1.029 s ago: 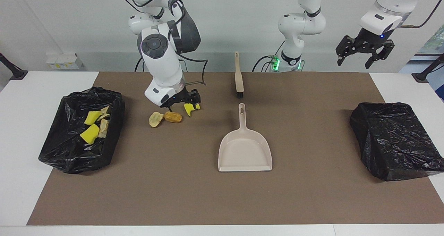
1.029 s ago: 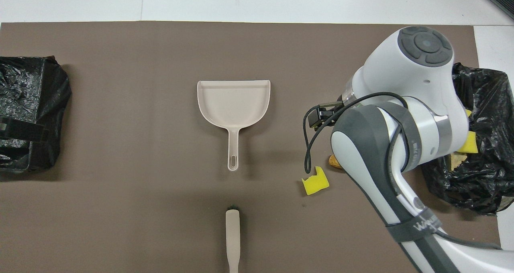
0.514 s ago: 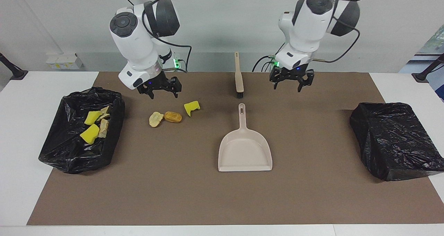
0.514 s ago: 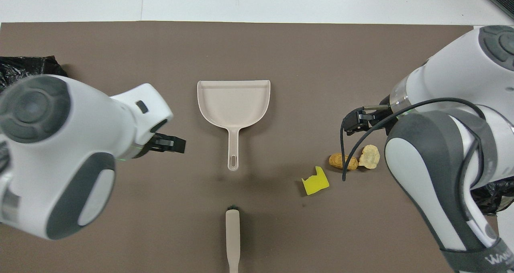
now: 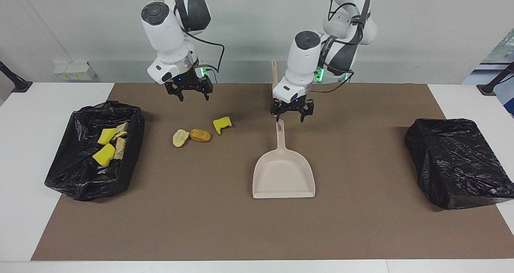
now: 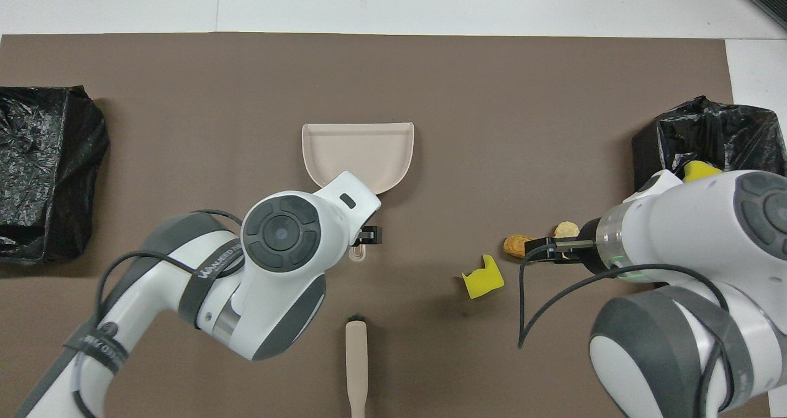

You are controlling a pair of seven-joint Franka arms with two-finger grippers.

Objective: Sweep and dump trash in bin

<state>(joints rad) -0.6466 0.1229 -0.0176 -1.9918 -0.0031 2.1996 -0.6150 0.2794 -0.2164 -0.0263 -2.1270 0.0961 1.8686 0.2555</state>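
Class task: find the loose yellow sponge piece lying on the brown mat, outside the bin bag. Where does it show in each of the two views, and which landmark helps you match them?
Facing view: the yellow sponge piece lies on the mat, level with the tip of the dustpan handle, toward the right arm's end.
Overhead view: the yellow sponge piece sits below centre, again toward the right arm's end.
Shared landmark: the dustpan in mid-mat.

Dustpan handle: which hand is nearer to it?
Left. The left hand hangs open just above the dustpan handle; the right hand is open, up over the mat near the loose trash.
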